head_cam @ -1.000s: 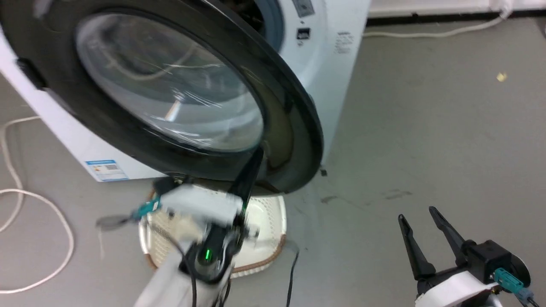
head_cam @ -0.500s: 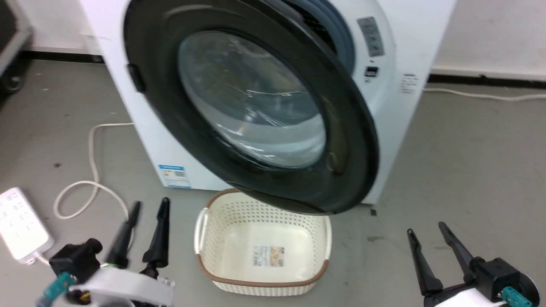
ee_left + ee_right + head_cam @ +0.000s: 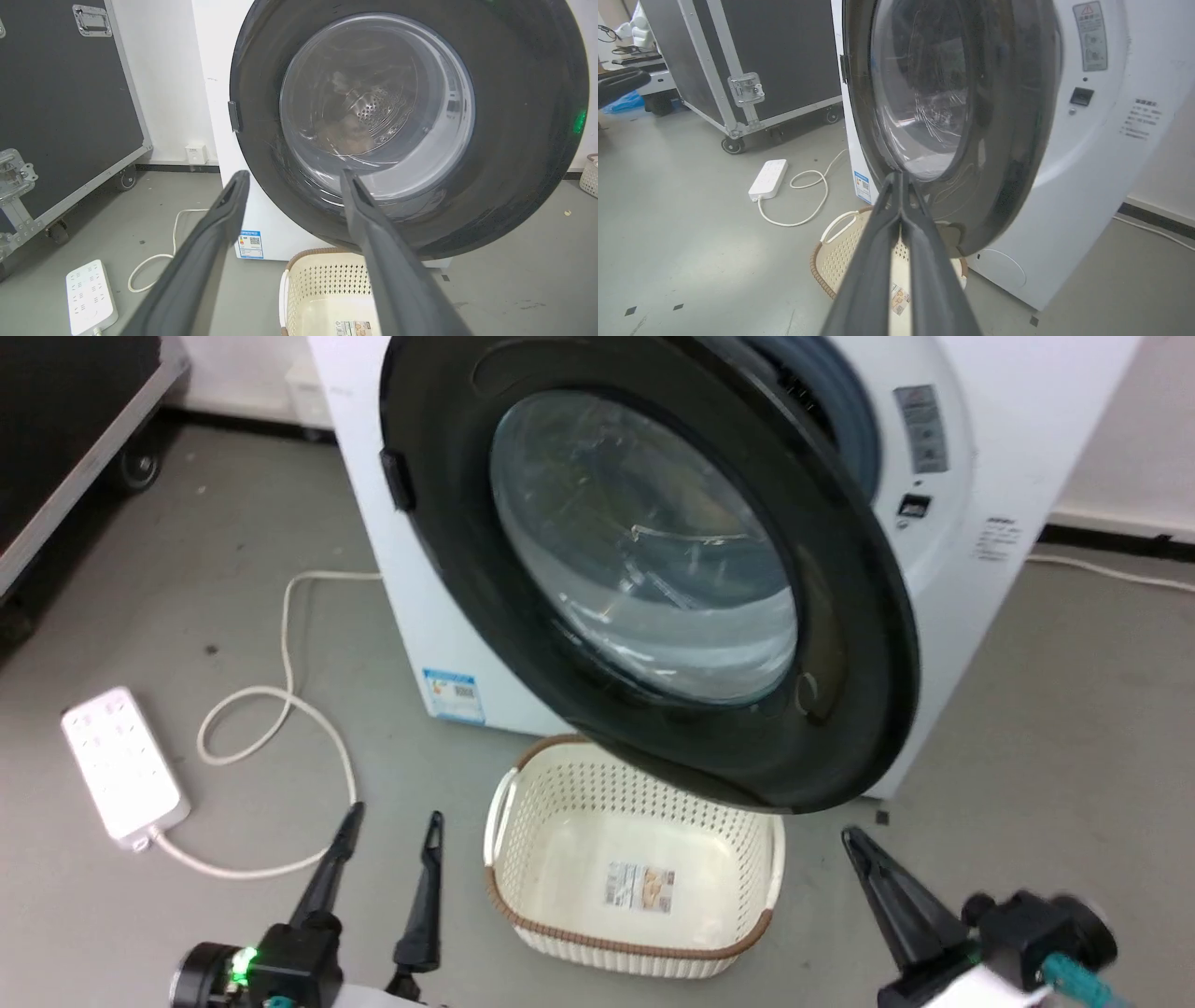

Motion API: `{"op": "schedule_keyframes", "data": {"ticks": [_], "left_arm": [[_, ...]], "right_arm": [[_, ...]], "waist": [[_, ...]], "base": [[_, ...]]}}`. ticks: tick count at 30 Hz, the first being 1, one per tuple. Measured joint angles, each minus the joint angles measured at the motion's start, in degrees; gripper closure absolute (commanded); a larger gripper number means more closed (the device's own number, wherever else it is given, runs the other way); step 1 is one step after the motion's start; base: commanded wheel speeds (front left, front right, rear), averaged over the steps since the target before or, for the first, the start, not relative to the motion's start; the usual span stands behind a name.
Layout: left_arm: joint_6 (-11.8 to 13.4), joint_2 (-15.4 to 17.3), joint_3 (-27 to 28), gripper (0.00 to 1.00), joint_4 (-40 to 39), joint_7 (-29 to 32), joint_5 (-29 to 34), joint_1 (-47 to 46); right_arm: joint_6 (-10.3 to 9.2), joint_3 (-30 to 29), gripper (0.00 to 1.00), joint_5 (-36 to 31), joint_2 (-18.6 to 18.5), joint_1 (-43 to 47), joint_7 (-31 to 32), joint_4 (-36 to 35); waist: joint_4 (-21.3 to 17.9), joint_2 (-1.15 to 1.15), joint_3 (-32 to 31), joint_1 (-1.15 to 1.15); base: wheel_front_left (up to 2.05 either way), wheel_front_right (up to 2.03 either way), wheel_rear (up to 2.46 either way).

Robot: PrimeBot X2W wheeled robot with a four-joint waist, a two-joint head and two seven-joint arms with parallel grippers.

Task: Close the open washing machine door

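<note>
Two things are being shown by the washing machine door (image 3: 653, 569): a round, glossy black disc and, bulging at its centre, a clear glass window. The disc is being held upright on its hinge (image 3: 397, 481) at the left of the washing machine (image 3: 990, 644), nearly spanning the white front. It is being kept partly open. Its free right edge is standing out from the cabinet, so the outer face is being turned toward the robot and slightly to its left, and the grey gasket (image 3: 840, 411) is being exposed in the gap at upper right. Through the glass, the perforated steel drum (image 3: 378, 107) is being glimpsed.

A small blue label (image 3: 453, 693) is being displayed low on the front and a grey warning sticker (image 3: 1090, 35) with a red triangle higher up; the print on both is too small to read.

Below the door, a cream basket (image 3: 551, 803) is being left on the floor.

The left gripper (image 3: 393, 814) is being held low beside the basket with its fingers spread wide, gripping nothing. The right gripper (image 3: 899, 179) is being kept pinched — its tips are meeting with nothing between them, below and clear of the door.
</note>
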Motion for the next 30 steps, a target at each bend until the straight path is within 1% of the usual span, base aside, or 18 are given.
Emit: {"op": "schedule_keyframes", "data": {"ticks": [4, 5, 6, 7, 8, 10, 13, 14, 15, 16, 18, 20, 23, 27, 28, 29, 30], "left_arm": [[-0.9, -1.5, -0.7, 0.00, 0.4, 0.0, 1.0, -0.1], [-1.0, -1.9, -1.0, 0.00, 0.6, 0.0, 1.2, -0.2], [-1.4, -2.7, -1.4, 0.00, 1.0, 0.0, 1.4, -0.6], [-1.5, -3.0, -1.5, 0.00, 1.2, 0.0, 1.5, -1.0], [-1.5, -3.0, -1.5, 0.00, 1.2, 0.0, 1.5, -1.0], [-2.0, -3.5, -1.6, 0.00, 1.5, 0.0, 1.5, -2.0], [-2.2, -4.4, -1.9, 0.00, 1.8, 0.0, 1.5, -3.4], [-2.3, -4.9, -2.3, 0.00, 1.8, 0.0, 1.5, -4.1], [-2.3, -4.9, -2.3, 0.00, 1.8, 0.0, 1.5, -4.1], [-2.3, -5.2, -3.0, 0.00, 1.8, 0.0, 1.5, -5.0], [-2.2, -5.5, -3.5, 0.00, 1.7, 0.0, 1.5, -5.6], [-1.9, -5.8, -3.9, 0.00, 1.7, 0.0, 1.5, -6.2], [-1.8, -6.0, -4.6, 0.00, 1.8, 0.0, 1.3, -7.2], [-1.1, -6.0, -5.3, 0.00, 1.8, 0.0, 1.0, -8.0], [-0.7, -6.0, -5.6, 0.00, 1.7, 0.0, 0.6, -8.4], [-0.7, -6.0, -5.6, 0.00, 1.7, 0.0, 0.6, -8.4], [-0.6, -6.0, -5.8, 0.00, 1.7, 0.0, 0.4, -8.4]], "right_arm": [[0.00, 2.7, 1.00, 1.9, -3.7, -4.4, 1.7, -0.5], [0.00, 3.3, 1.00, 2.6, -5.0, -6.1, 2.3, -0.5], [0.00, 4.3, 1.00, 4.5, -7.5, -9.3, 3.7, 0.0], [0.00, 4.7, 1.00, 5.6, -8.8, -11.0, 4.6, 0.5], [0.00, 4.7, 1.00, 5.6, -8.8, -11.0, 4.6, 0.5], [0.00, 5.7, 1.00, 7.6, -11.8, -14.2, 5.9, 1.7], [0.00, 6.1, 1.00, 11.2, -16.1, -19.3, 7.6, 4.2], [0.25, 6.7, 1.00, 13.4, -18.6, -22.3, 8.3, 5.7], [0.25, 6.7, 1.00, 13.4, -18.6, -22.3, 8.3, 5.7], [0.16, 6.7, 1.00, 16.5, -21.9, -27.0, 9.4, 8.9], [0.15, 6.5, 1.00, 18.2, -23.8, -30.3, 10.1, 11.4], [0.15, 6.4, 1.00, 19.7, -25.4, -33.9, 10.6, 14.2], [0.15, 6.1, 1.00, 20.2, -27.2, -38.9, 11.3, 18.8], [0.15, 4.1, 1.00, 20.9, -27.4, -44.7, 12.0, 25.6], [0.15, 3.0, 1.00, 20.9, -27.3, -47.2, 12.1, 29.0], [0.15, 3.0, 1.00, 20.9, -27.3, -47.2, 12.1, 29.0], [0.20, 2.8, 1.00, 20.9, -27.2, -48.2, 12.0, 30.6]], "waist": [[1.4, 0.00, 2.1, 0.01], [1.8, 0.00, 2.7, 0.01], [2.6, 0.00, 4.0, 0.01], [3.0, 0.00, 4.6, 0.01], [3.0, 0.00, 4.6, 0.01], [3.9, 0.00, 5.9, 0.01], [5.3, 0.00, 8.0, 0.01], [6.2, 0.00, 9.3, 0.01], [6.2, 0.00, 9.3, 0.01], [7.7, 0.00, 11.3, 0.02], [8.6, 0.00, 12.5, 0.02], [9.5, 0.00, 13.8, 0.02], [10.7, 0.00, 15.3, 0.02], [12.1, 0.00, 16.9, 0.01], [12.5, 0.00, 17.4, 0.02], [12.5, 0.00, 17.4, 0.02], [12.6, 0.00, 17.6, 0.01]], "base": [[0.00, 0.00, 0.00], [0.00, 0.00, 0.00], [0.00, 0.00, 0.00], [0.00, 0.00, 0.00], [0.00, 0.00, 0.00], [0.00, 0.00, 0.00], [0.00, 0.00, 0.00], [0.00, 0.00, 0.00], [0.00, 0.00, 0.00], [0.00, 0.00, 0.00], [0.00, 0.00, 0.00], [0.00, 0.00, 0.00], [0.00, 0.00, 0.00], [0.00, 0.00, 0.00], [0.00, 0.00, 0.00], [0.00, 0.00, 0.00], [0.00, 0.00, 0.00]]}}
